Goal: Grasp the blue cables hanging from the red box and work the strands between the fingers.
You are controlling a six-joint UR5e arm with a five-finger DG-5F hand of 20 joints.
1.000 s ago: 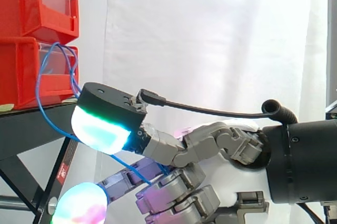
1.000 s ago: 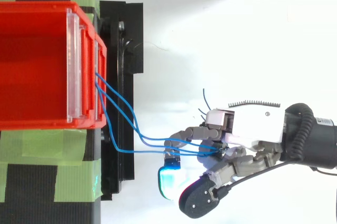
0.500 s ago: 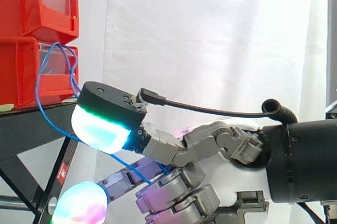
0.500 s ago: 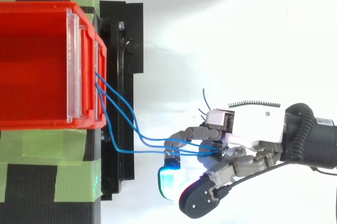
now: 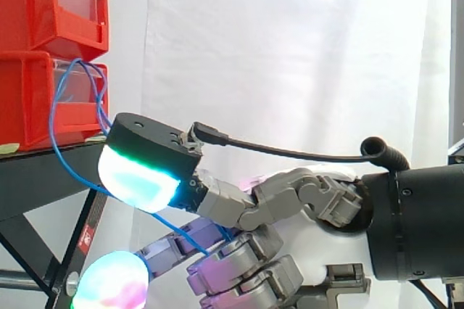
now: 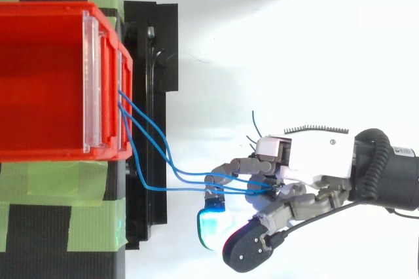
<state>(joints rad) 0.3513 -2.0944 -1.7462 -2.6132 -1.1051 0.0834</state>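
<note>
Your hand [image 6: 308, 161] has the blue cables [image 6: 173, 188] caught. The fingers are curled in, with the strands pinched between them close to the palm. In the top view the cables come out of the front of the red box [image 6: 46, 9], sag across the black stand [image 6: 154, 43] and run into the hand off to the side. In the side view they loop down from the lower red bin past the stand's edge. One fingertip pad [image 5: 134, 182] glows cyan-green just beside that edge.
</note>
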